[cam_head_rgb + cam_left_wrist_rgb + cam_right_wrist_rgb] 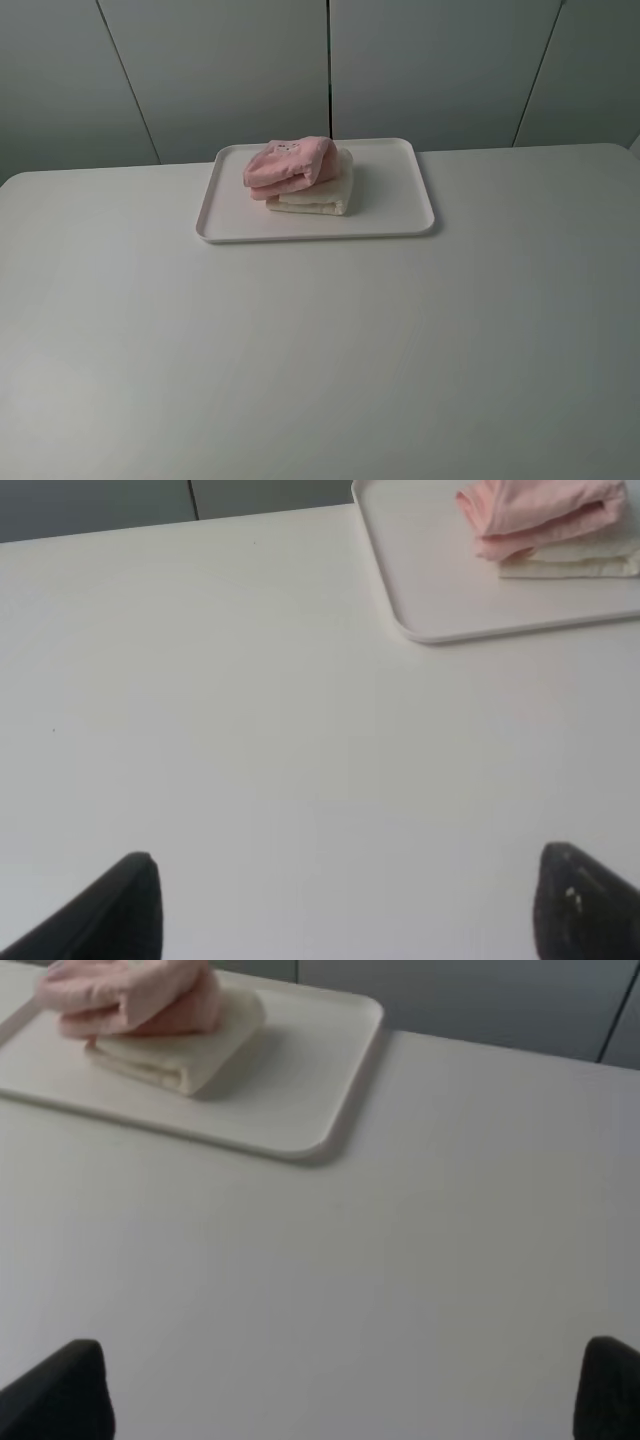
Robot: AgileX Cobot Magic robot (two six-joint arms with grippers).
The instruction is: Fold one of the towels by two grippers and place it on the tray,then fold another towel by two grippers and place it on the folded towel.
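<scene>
From the high exterior camera, a white tray [316, 228] sat toward the far side of a pale table [320, 350], in front of grey wall panels [420, 70]. On the tray lay a folded cream towel [322, 196], and a folded pink towel [290, 165] rested on top of it, shifted a little toward the left of that view so that the cream one showed along the right and near edges. Neither arm appeared in this view. In the left wrist camera, the left gripper [350, 905] stood wide apart and held nothing, only the two dark fingertips [110, 910] showing at the edge of the picture above bare tabletop [250, 730]. The rounded corner of the tray [420, 630] lay well ahead of it, with the pink towel [530, 510] stacked on the cream towel [580, 560] partly cut off by the frame. In the right wrist camera, the right gripper [340, 1395] was likewise spread wide and empty, its dark fingertips [60, 1390] just visible at the picture's two lower corners over the table [400, 1260]. The tray [330, 1120] sat well apart from it, and the pink towel [130, 1000] lay on the cream towel [190, 1050] inside it.
</scene>
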